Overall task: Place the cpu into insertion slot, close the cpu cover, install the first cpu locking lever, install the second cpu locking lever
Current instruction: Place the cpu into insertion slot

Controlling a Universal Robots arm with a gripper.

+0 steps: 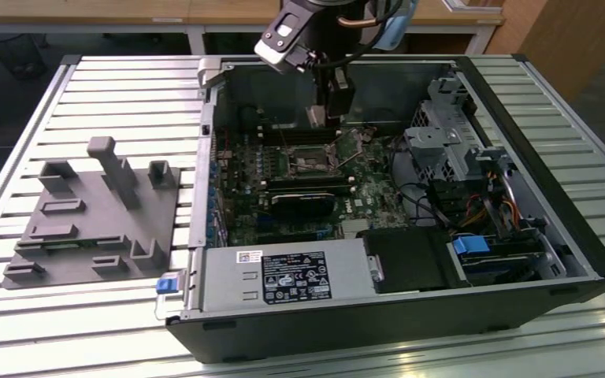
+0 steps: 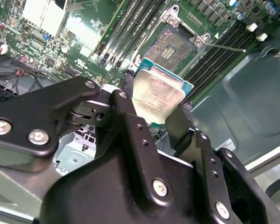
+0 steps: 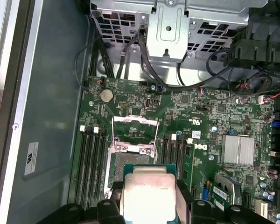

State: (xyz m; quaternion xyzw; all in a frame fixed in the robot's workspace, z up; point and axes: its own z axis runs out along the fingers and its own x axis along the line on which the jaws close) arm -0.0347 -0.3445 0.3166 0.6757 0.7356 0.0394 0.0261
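While the gripper (image 2: pixel 155 105) hangs inside the open computer case (image 1: pixel 387 335), its fingers (image 2: pixel 130 116) pinch the cpu (image 2: pixel 159 91) by two opposite edges, silvery top visible in both wrist views. Cpu is in the air above the motherboard (image 3: pixel 200 116), not touching it. Insertion slot (image 3: pixel 130 161) sits just past the chip's edge in both wrist views, pin field exposed. Cpu cover (image 3: pixel 134 128) is flipped open, off the socket on the side toward the drive cage (image 3: pixel 172 28). Memory slots (image 3: pixel 91 158) flank the socket on both sides. Exterior view: arm comes down from above; grey fixture block (image 1: pixel 92 213) sits on the slatted table (image 1: pixel 124 87), to the exterior view's left of the case.
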